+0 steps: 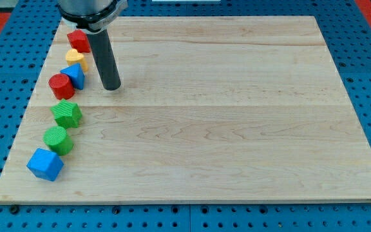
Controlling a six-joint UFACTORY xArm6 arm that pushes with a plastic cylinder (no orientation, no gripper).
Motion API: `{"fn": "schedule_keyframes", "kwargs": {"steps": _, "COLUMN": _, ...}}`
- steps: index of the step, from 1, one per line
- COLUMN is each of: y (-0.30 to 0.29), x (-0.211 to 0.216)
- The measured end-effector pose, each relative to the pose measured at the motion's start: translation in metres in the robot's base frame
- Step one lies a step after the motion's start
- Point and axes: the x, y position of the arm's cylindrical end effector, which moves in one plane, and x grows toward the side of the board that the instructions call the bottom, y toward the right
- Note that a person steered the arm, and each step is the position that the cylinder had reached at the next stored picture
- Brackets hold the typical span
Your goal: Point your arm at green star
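Your rig carries no claw, only my tip [111, 87], touching nothing | tip right of blue block [75, 75], beyond green star [67, 113] at desk [237, 129] left edge | count: two red, two green, two blue, one yellow.

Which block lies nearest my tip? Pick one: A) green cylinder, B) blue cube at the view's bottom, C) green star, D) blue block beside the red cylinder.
D: my tip stands just to the view's right of the blue block, which touches the red cylinder; the green star lies lower.
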Motion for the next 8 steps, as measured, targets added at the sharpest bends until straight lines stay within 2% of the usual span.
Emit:
{"fn": "schedule_keyframes", "kwargs": {"steps": 3, "y": 0.014, "x": -0.001}}
{"fn": "schedule_keyframes", "kwargs": {"steps": 4, "y": 0.012, "x": 0.026}}
{"fn": "schedule_keyframes", "kwargs": {"steps": 5, "y": -0.018, "x": 0.026}}
{"fn": "schedule_keyframes", "kwargs": {"steps": 8, "y": -0.018, "x": 0.021}}
